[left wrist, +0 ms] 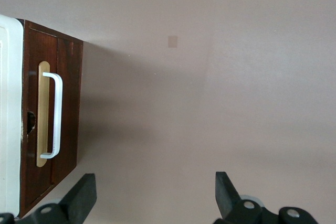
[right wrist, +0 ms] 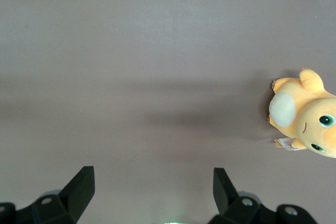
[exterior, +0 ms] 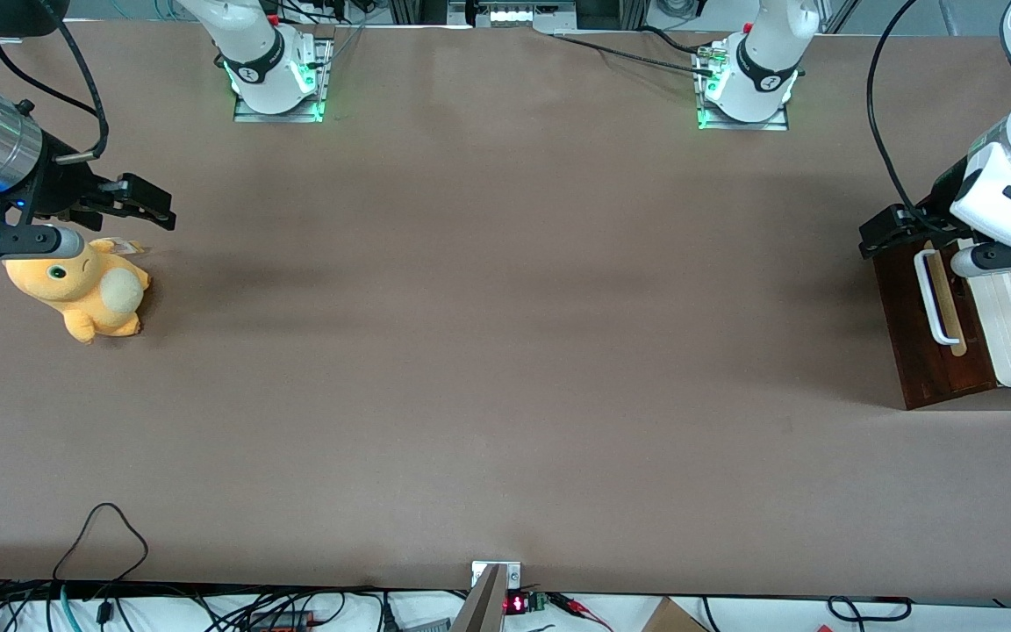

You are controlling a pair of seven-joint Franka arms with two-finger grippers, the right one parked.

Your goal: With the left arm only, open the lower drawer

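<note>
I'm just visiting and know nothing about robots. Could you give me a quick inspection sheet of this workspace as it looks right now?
Surface: brown table, flat.
Job's things: lower drawer shut, white loop handle untouched.
Clutter: orange plush toy toward the parked arm's end.
Grippers: left arm's gripper open, hovering above the table in front of the drawer, holding nothing.
Cables: black cable looping along the left arm; loose wires at the table's near edge.
Surroundings: two more white robot arms at the table's far edge.

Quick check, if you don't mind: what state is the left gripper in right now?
Left gripper: open, holding nothing, hovering in front of the lower drawer, not touching its white handle.
</note>
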